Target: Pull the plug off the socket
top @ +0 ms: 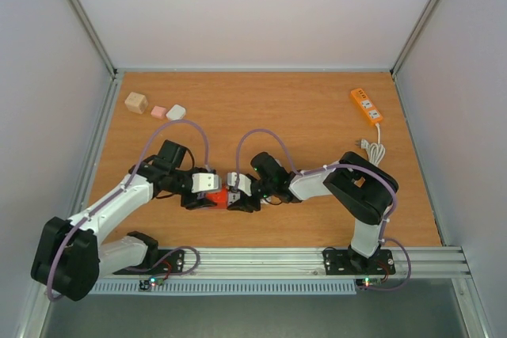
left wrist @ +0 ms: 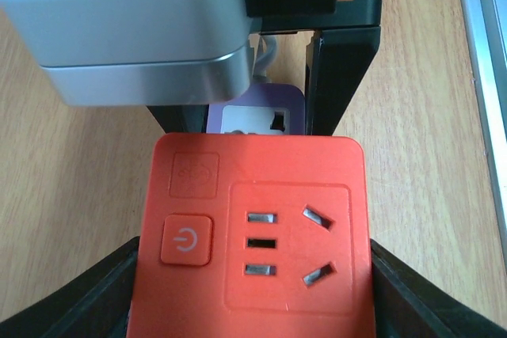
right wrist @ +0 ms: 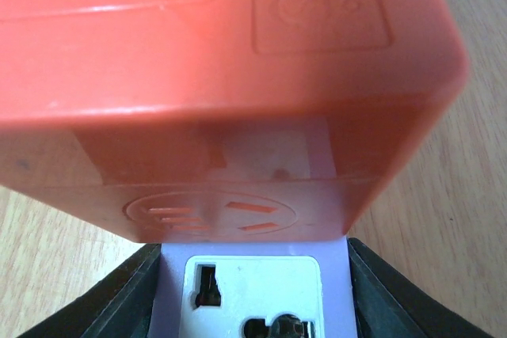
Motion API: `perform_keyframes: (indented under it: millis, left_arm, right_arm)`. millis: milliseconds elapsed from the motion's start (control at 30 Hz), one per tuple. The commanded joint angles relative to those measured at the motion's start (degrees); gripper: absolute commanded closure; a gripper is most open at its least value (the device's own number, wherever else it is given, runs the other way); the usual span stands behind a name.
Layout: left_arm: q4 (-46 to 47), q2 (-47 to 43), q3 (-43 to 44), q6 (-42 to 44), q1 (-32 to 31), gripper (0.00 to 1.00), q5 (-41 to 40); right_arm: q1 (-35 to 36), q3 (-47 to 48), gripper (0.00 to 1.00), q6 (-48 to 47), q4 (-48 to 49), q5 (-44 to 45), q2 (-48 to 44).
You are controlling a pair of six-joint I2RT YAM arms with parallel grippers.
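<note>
A red-orange socket cube [top: 214, 199] with a power button sits in the middle of the table, and a purple plug adapter [top: 234, 188] with a white face is joined to its right side. My left gripper [top: 200, 195] is shut on the cube [left wrist: 257, 235], with a black finger on each side. My right gripper [top: 242, 197] is shut on the purple adapter [right wrist: 253, 290]. The adapter butts against the cube [right wrist: 222, 61] with no gap showing. In the left wrist view the adapter [left wrist: 261, 112] shows just beyond the cube.
An orange power strip [top: 365, 106] with a white cable [top: 372, 148] lies at the back right. A wooden block [top: 135, 102], a pink block [top: 158, 112] and a white block [top: 176, 112] sit at the back left. A metal rail [top: 317, 259] runs along the near edge.
</note>
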Motion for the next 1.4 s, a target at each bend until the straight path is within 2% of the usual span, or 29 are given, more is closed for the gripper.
perform_keyframes:
  millis: [0, 233, 467, 600, 700, 767, 867, 933, 1067, 1233, 1367]
  left_arm:
    - [3.2, -3.1, 3.4, -2.2, 0.0, 0.73, 10.0]
    - [5.5, -0.8, 0.2, -0.2, 0.0, 0.74, 6.3]
    - [5.9, -4.4, 2.0, -3.3, 0.0, 0.75, 10.1]
    - [3.8, -2.1, 2.3, -1.7, 0.0, 0.75, 9.1]
    - [2.1, -5.5, 5.1, -3.0, 0.0, 0.75, 13.3]
    - [4.3, -6.1, 4.1, -5.2, 0.0, 0.75, 11.5]
    - [4.4, -1.3, 2.1, -2.0, 0.0, 0.76, 6.4]
    - [3.4, -0.5, 2.7, -1.4, 0.0, 0.77, 8.7]
    - [7.1, -3.9, 2.6, -6.2, 0.0, 0.77, 12.8]
    - [-2.0, 1.4, 8.0, -3.2, 0.0, 0.76, 15.4]
    - [-0.4, 0.6, 7.0, -1.9, 0.0, 0.76, 12.2]
  right_arm:
    - [0.2, -0.2, 0.72, -0.3, 0.2, 2.5, 1.1]
    - [0.1, 0.1, 0.73, -0.2, -0.3, 2.4, 1.6]
    - [-0.1, 0.4, 0.75, 0.0, -0.8, 2.4, 1.7]
    - [-0.2, 0.6, 0.76, -0.1, -1.2, 2.5, 2.2]
    - [-0.2, 0.5, 0.76, -0.1, -1.3, 2.3, 2.1]
    - [-0.3, 0.8, 0.76, -0.1, -1.3, 2.1, 2.2]
    - [-0.2, 1.3, 0.76, -0.2, -1.8, 2.0, 2.4]
    - [-0.3, 1.4, 0.76, -0.2, -2.1, 2.2, 2.4]
    - [-0.3, 0.9, 0.77, -0.9, -2.3, 2.8, 2.4]
    - [-0.3, 0.9, 0.78, -1.3, -2.4, 3.0, 2.8]
    - [-0.4, 1.0, 0.78, -1.1, -2.5, 2.9, 2.5]
